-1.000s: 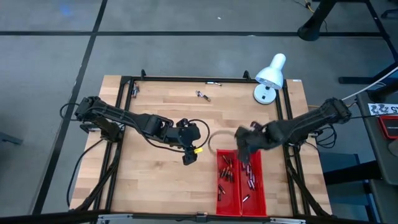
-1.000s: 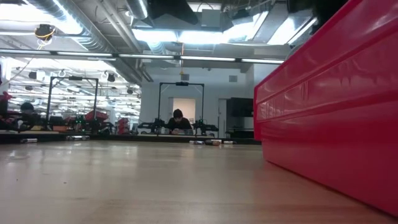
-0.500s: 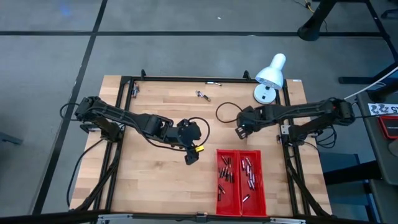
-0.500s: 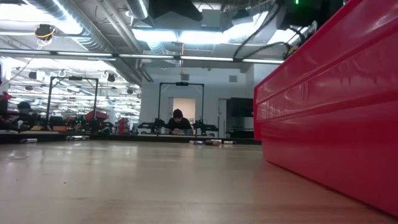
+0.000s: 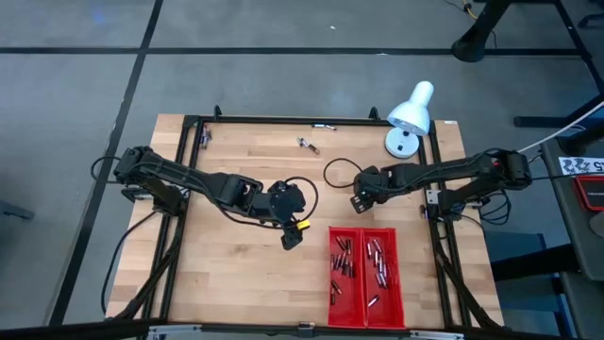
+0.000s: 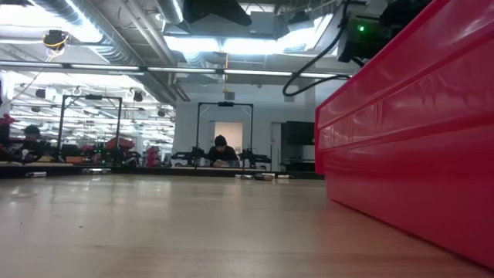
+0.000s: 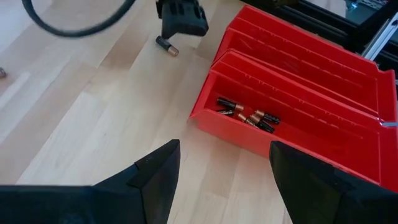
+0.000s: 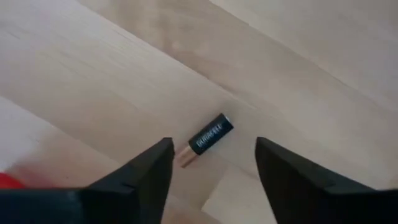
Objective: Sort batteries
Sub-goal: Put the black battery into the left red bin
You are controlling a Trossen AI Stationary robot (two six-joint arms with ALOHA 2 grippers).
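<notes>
Fingers of my right gripper (image 8: 210, 168) stand wide apart, with nothing between them but bare wood and one loose battery (image 8: 203, 142). It lies flat on the table (image 5: 236, 151) just ahead of the fingertips, dark body with a copper-coloured end, touched by neither finger. A second ago this gripper was over the red tray (image 5: 365, 316) at the table's near edge; half a second ago it had swung out toward the middle of the table, and it has since shifted only slightly, now sitting between the tray and the white lamp (image 5: 409, 117). My judgement: the trip to the tray is over and I am lined up on the next cell, so the step in hand is a descent and close on it. The other batteries (image 5: 342, 260) lie scattered in both tray compartments; which kind belongs in which I cannot tell. My left gripper (image 7: 219, 171) has not moved over the second. It waits left of the tray, fingers also wide and holding nothing, and its wrist view shows a small cluster of cells (image 7: 249, 116) in the nearer compartment, plus the right gripper beyond with the loose cell beside it. Two small objects near the far edge of the table could be further batteries; too small to say.
</notes>
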